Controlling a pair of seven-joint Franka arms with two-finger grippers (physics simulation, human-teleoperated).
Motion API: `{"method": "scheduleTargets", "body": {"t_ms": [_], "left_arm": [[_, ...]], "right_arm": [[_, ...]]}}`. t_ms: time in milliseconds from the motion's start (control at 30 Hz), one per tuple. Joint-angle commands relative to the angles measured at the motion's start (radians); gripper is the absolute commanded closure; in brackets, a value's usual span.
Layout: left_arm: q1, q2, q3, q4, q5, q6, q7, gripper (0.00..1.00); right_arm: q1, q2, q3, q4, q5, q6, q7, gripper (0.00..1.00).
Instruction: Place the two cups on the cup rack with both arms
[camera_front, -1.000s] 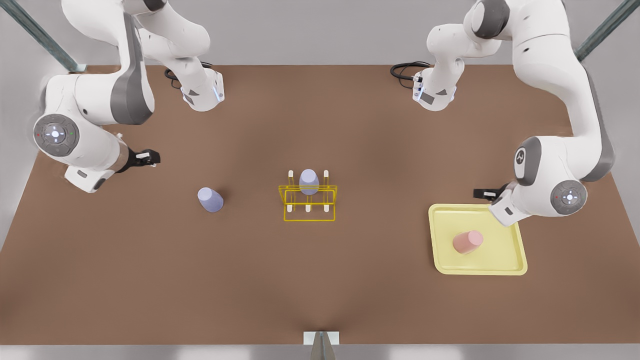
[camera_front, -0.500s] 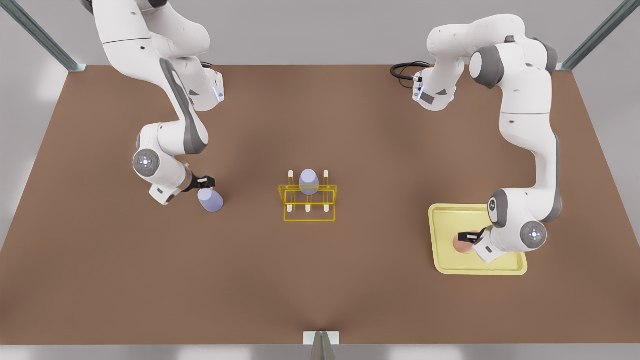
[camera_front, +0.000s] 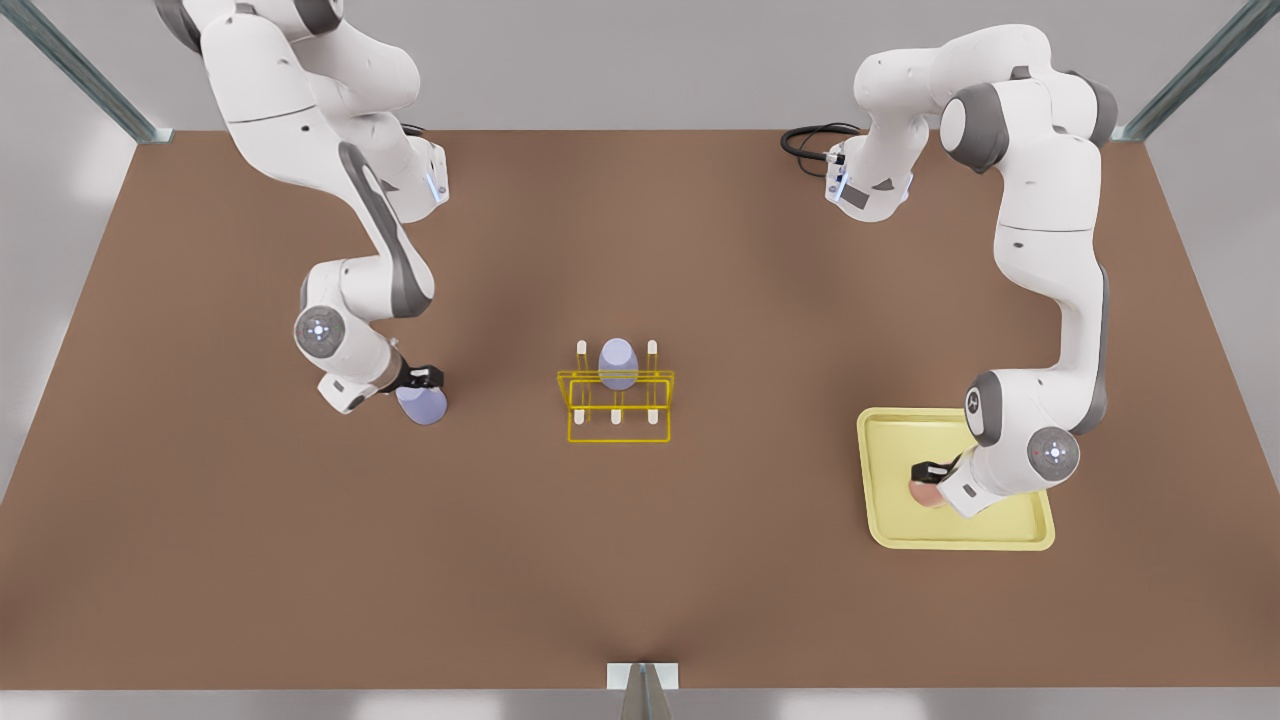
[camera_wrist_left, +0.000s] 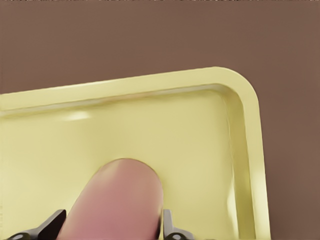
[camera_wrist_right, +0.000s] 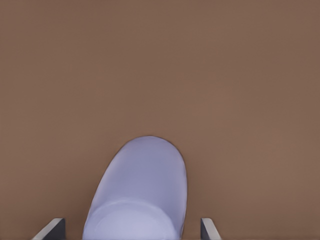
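The pale lavender cup (camera_front: 425, 405) (camera_wrist_right: 140, 190) stands upside down on the brown table at the front view's left. My right gripper (camera_front: 422, 385) (camera_wrist_right: 131, 227) is open around it, with a gap between each finger and the cup. On the front view's right, the pink cup (camera_front: 922, 492) (camera_wrist_left: 117, 200) stands upside down in the pale-yellow tray (camera_front: 890, 440) (camera_wrist_left: 150, 85). My left gripper (camera_front: 930, 475) (camera_wrist_left: 114, 225) is shut on this cup, its fingers (camera_wrist_left: 169, 225) against both sides. The yellow cup rack (camera_front: 618, 410) stands mid-table.
A second, look-alike lavender cup (camera_front: 618, 362) sits on a back peg of the rack. Both arm bases (camera_front: 405, 180) (camera_front: 868, 185) and a black cable (camera_front: 810, 140) are at the far edge. A small grey mount (camera_front: 642, 685) is at the near edge.
Both arms swung down and inward from the table's sides. The right gripper came around the lavender cup, and the left gripper settled lower on the pink cup in the tray.
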Motion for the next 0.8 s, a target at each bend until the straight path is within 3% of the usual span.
{"method": "scheduleTargets", "body": {"t_ms": [0,300,500,567,667,767], "left_arm": [[0.0,0.001,0.0,-0.001,-0.001,0.021,0.019,0.15],[-0.001,-0.04,0.0,0.002,0.002,0.005,0.001,0.15],[-0.081,-0.128,-0.001,0.002,0.002,-0.142,-0.16,0.15],[-0.124,-0.128,-0.001,0.009,0.001,-0.143,-0.212,0.16],[-0.236,-0.123,-0.01,0.137,0.002,-0.358,-0.444,0.16],[-0.385,-0.091,-0.012,0.249,-0.036,-0.372,-0.702,0.16]], "right_arm": [[0.003,0.005,0.0,0.001,-0.001,0.011,0.069,0.0],[0.001,0.063,-0.001,0.004,-0.021,0.002,0.083,0.0],[0.007,0.08,0.0,0.015,-0.021,-0.004,0.083,0.0],[0.006,0.081,0.0,0.016,-0.021,-0.004,0.081,0.0],[0.015,0.081,0.0,0.016,-0.021,-0.015,0.083,0.0],[0.014,0.083,0.0,0.018,-0.021,-0.018,0.081,0.0]]}}
